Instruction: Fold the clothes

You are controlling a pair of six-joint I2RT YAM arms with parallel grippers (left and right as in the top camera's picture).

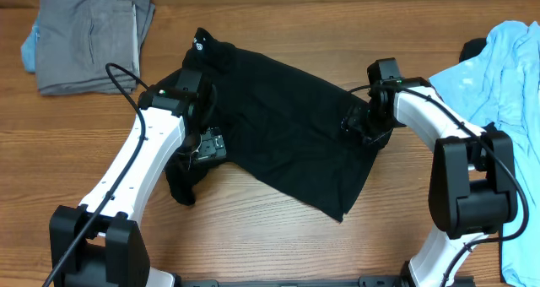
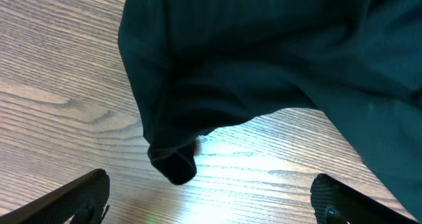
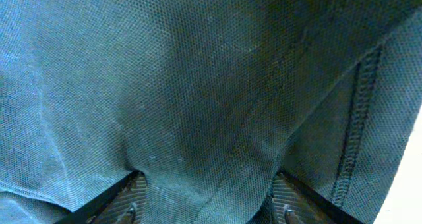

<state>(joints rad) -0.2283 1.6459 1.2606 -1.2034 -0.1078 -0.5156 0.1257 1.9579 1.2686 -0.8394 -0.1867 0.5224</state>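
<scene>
A black garment (image 1: 278, 127) lies spread slantwise on the wooden table. My left gripper (image 1: 205, 143) is open and empty at the garment's left side. In the left wrist view its jaws (image 2: 211, 184) hang over bare wood just below a rolled sleeve end (image 2: 175, 165) of the black cloth (image 2: 264, 66). My right gripper (image 1: 359, 122) is at the garment's right edge. In the right wrist view its fingers (image 3: 208, 191) have black cloth (image 3: 211, 85) bunched between them, with a stitched hem at the right.
A folded grey pile (image 1: 89, 38) sits at the back left with a light blue piece (image 1: 29, 46) under it. A crumpled light blue garment (image 1: 506, 76) lies along the right edge, with a dark piece (image 1: 472, 49) beside it.
</scene>
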